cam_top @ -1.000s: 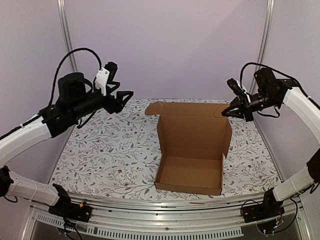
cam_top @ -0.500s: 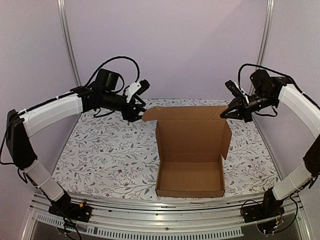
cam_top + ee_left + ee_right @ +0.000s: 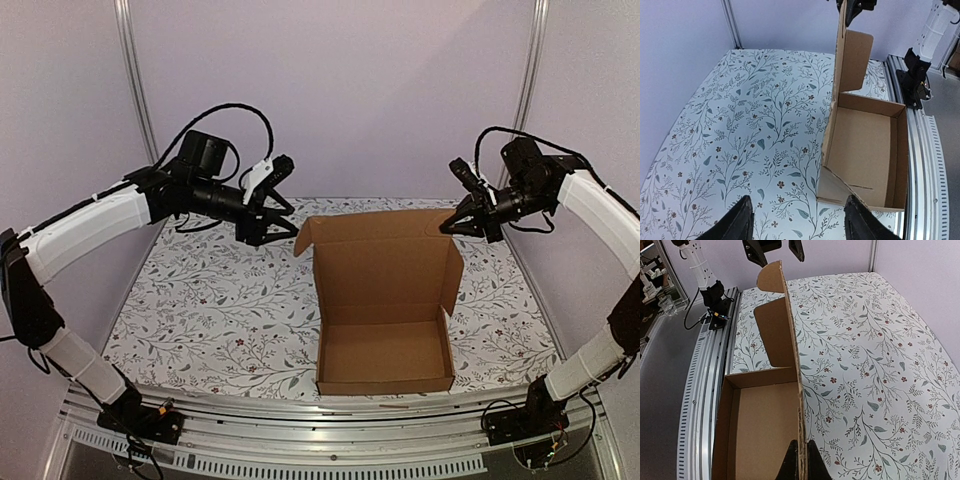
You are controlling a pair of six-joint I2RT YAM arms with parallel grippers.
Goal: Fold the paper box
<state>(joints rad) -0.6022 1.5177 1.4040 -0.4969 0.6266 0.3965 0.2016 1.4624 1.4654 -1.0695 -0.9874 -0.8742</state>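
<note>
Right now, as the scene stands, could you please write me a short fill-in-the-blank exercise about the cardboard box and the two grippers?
1. The right gripper is shut on the top edge of the paper box's upright ____.
2. The left gripper has its jaws ____ and holds nothing.
3. Inside, the box is ____.

Missing words: lid; open; empty.
</note>
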